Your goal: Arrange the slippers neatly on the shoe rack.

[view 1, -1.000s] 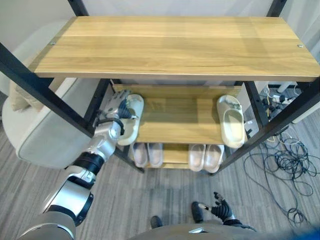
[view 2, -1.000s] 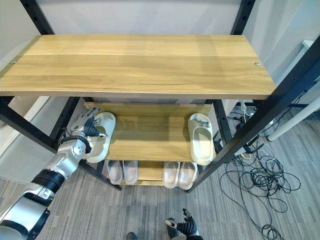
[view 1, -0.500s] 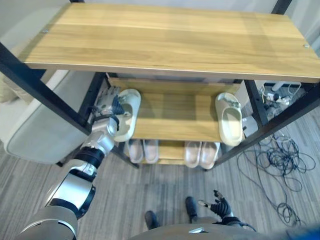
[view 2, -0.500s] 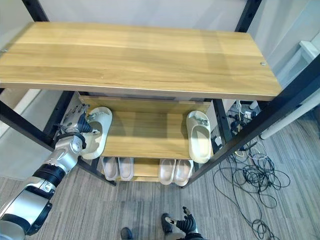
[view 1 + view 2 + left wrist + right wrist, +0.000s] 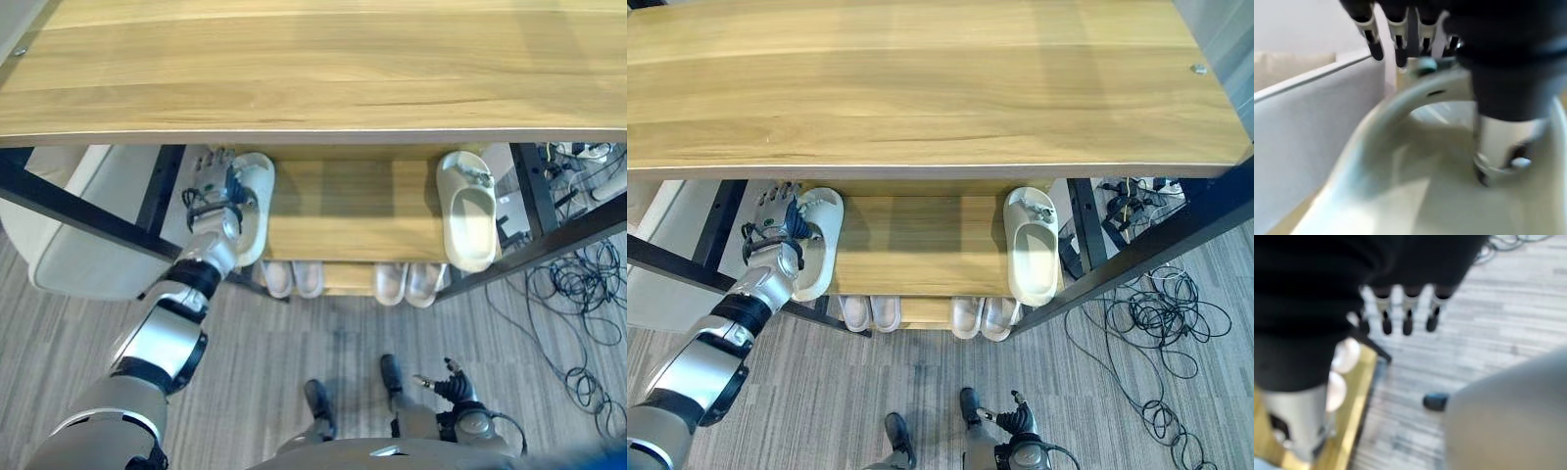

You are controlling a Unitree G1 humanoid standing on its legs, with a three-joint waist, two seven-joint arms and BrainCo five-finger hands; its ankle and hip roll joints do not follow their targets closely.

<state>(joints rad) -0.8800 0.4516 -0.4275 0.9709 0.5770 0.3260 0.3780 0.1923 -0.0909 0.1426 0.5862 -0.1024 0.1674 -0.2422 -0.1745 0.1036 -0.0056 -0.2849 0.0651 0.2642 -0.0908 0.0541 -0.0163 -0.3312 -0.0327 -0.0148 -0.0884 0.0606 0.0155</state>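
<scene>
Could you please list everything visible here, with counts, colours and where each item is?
Wooden shoe rack with black metal frame: one, light wood shelves, centre.
Cream foam slippers: two, middle shelf; one at the left end under the left hand, one at the right end.
Pale slippers on the bottom shelf: two pairs, side by side.
Grey cushioned seat: one, left of the rack.
Black cables: a tangle, floor at right.
Left hand: on the left slipper.
Right hand: low, above the floor, fingers relaxed.

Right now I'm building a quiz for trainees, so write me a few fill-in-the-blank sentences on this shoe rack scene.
1. The left hand is on the slipper at the middle shelf's ____ end.
2. The other slipper lies at that shelf's ____ end.
3. The pale pairs sit on the ____ shelf.
4. The right hand hangs over the ____.

Missing: left; right; bottom; floor
</scene>
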